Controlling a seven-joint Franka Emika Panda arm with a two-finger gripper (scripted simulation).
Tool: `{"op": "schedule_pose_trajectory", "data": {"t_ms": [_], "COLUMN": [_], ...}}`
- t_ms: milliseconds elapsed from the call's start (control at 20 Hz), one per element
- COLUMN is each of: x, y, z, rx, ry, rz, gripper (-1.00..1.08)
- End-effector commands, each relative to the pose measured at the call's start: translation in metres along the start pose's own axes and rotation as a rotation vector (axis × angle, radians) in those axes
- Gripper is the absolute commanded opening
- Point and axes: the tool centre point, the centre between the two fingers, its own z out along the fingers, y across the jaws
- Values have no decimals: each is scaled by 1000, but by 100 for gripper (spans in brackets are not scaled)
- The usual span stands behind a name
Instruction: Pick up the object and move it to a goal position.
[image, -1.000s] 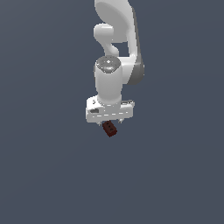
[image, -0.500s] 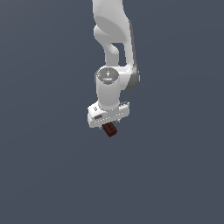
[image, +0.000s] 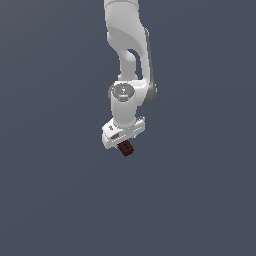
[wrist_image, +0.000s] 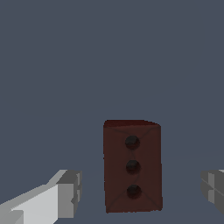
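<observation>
The white arm (image: 131, 55) comes down from the top of the exterior view, bends at a rounded wrist joint (image: 124, 93), and points its gripper (image: 125, 145) straight downward. The gripper's flat white body sits tilted, lower toward the exterior view's left. In the wrist view its two grey-tipped fingers (wrist_image: 70, 192) stand wide apart, one on each side of the red-brown block (wrist_image: 132, 166), with a clear gap between each fingertip and the block.
</observation>
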Motion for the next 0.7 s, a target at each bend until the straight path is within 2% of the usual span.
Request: {"op": "schedule_pose_trajectory", "data": {"t_ms": [0,350,650], "x": [-2,-2,-3], "y": [-1,-1,-2], "z": [3,7,30], "rx": [1,1,1], "ry": [-1,-1,-1], "rz": [-19,-21,-24], "gripper": [100,100,100]}}
